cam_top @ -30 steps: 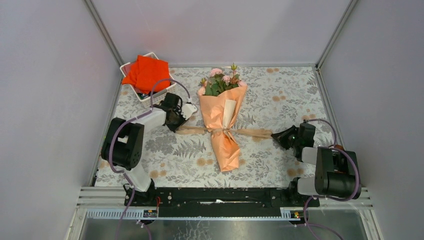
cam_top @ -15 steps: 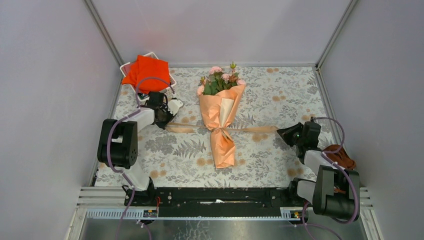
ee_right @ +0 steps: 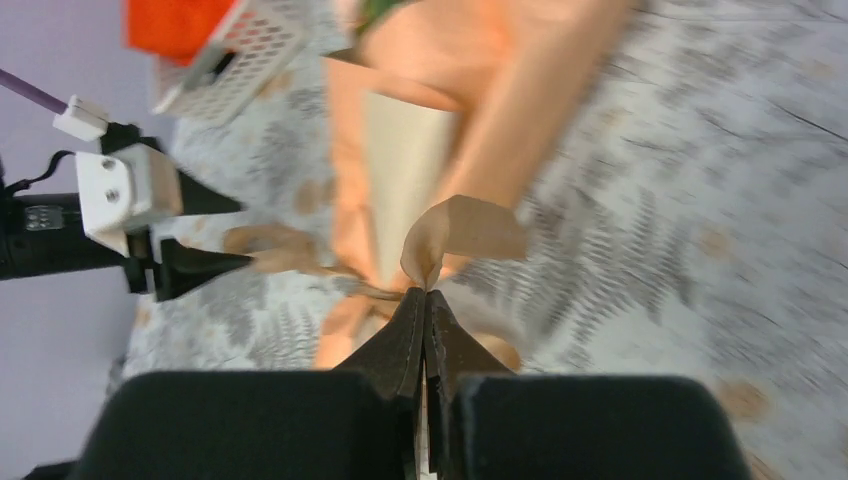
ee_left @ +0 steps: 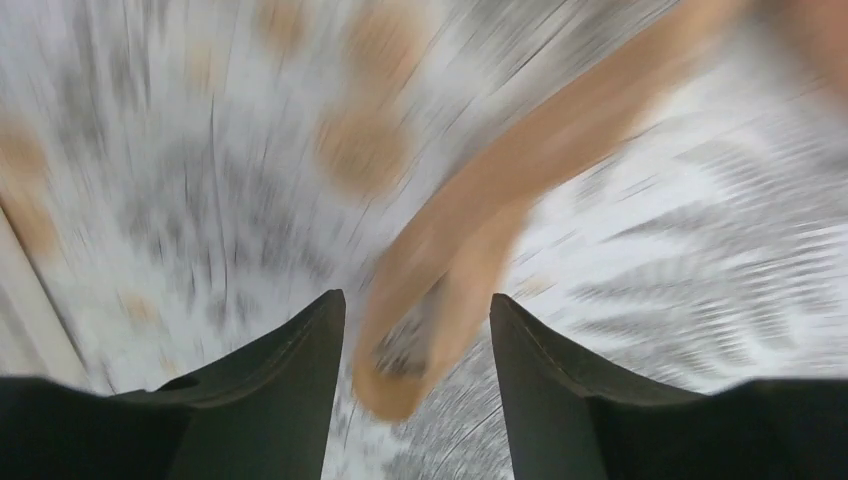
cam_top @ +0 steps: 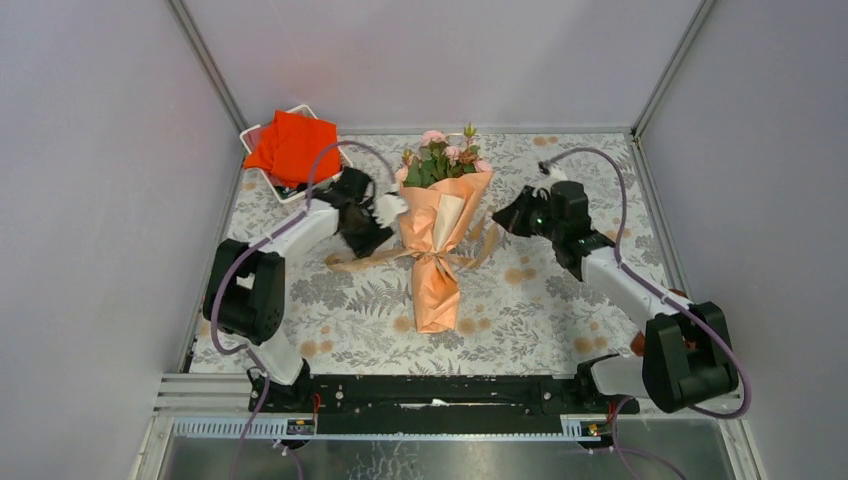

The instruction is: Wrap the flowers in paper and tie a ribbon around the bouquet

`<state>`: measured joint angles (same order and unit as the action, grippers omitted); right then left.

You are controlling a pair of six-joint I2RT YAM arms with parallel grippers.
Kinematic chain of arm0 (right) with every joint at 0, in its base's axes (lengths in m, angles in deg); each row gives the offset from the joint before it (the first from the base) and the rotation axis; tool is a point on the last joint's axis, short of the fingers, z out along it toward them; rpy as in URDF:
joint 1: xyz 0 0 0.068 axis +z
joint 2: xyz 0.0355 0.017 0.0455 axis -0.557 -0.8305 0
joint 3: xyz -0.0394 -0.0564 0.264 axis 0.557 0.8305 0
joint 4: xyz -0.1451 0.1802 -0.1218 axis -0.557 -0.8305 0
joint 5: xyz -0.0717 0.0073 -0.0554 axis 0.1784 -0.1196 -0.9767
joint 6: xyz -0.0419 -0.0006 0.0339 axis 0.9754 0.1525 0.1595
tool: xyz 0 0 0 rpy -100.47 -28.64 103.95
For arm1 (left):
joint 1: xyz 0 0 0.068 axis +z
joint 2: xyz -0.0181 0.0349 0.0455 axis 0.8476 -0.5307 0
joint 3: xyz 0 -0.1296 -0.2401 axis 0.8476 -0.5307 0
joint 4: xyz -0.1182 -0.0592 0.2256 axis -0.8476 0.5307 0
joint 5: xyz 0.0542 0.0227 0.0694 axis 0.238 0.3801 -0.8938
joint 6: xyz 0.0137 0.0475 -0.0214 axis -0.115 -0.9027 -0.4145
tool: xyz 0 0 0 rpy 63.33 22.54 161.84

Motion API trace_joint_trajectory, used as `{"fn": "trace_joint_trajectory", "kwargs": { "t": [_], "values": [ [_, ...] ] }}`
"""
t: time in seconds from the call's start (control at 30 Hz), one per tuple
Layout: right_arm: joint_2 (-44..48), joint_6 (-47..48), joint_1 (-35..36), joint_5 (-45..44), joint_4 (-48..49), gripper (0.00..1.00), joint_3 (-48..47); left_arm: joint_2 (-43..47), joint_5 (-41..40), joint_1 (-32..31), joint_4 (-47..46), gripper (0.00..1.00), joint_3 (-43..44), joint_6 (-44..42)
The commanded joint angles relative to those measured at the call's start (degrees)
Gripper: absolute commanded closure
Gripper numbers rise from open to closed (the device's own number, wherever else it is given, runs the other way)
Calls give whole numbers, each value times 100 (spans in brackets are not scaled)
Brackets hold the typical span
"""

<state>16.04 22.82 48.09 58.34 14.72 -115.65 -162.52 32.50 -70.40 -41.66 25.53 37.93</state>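
Observation:
The bouquet lies mid-table: pink flowers [cam_top: 440, 160] at the far end, peach-orange paper [cam_top: 437, 235] coned around the stems. The tan ribbon [cam_top: 432, 258] is knotted round the cone's waist. My left gripper [cam_top: 368, 243] sits just left of the cone, open. The ribbon's left end [ee_left: 430, 330] lies loose on the table between its fingers, blurred. My right gripper [cam_top: 498, 215] hovers just right of the cone. It is shut on the ribbon's right end [ee_right: 465, 228], which curls up from the closed tips [ee_right: 425, 295]. The left gripper [ee_right: 235, 235] shows open there too.
A white basket [cam_top: 262, 178] holding a bright orange-red cloth [cam_top: 292, 145] stands at the back left, close behind my left arm. The tablecloth [cam_top: 560, 290] has a fern print. Grey walls enclose the table on three sides.
My left gripper has opened, dropped the ribbon's left end and moved toward the bouquet. My right gripper has swung far and left with its ribbon end, so the ribbon now hangs slack.

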Motion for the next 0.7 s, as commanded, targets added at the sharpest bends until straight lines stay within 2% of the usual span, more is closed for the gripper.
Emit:
{"fn": "trace_joint_trajectory", "kwargs": {
  "t": [0.0, 0.13, 0.23, 0.37, 0.43, 0.53, 0.6, 0.67],
  "values": [
    [-409, 69, 411, 852, 240, 100, -811, 570, 1057, -1532, 1070, 37, 1059, -163],
    [-710, -312, 422, 1305, 599, 100, -1438, 788, 1944, -2699, 1224, 32, 1097, -764],
    [-852, -337, 422, 1312, 535, 100, -1958, 598, 2115, -3228, 1104, 25, 1016, -1226],
    [-1095, -314, 422, 1361, 367, 100, -2625, 289, 1742, -3438, -38, 17, 606, -1568],
    [-1198, -299, 418, 1353, 258, 100, -2918, 118, 1557, -3457, -683, 15, 398, -1718],
    [-1269, -296, 422, 1448, 196, 100, -3328, -122, 1351, -3457, -1147, 14, 78, -1750],
    [-1279, -254, 422, 1483, 154, 100, -3613, -207, 1511, -3457, -1166, 19, -106, -1651],
    [-1307, -206, 424, 1515, 40, 100, -3971, -248, 1922, -3468, -1094, 27, -268, -1474]
  ]
}}
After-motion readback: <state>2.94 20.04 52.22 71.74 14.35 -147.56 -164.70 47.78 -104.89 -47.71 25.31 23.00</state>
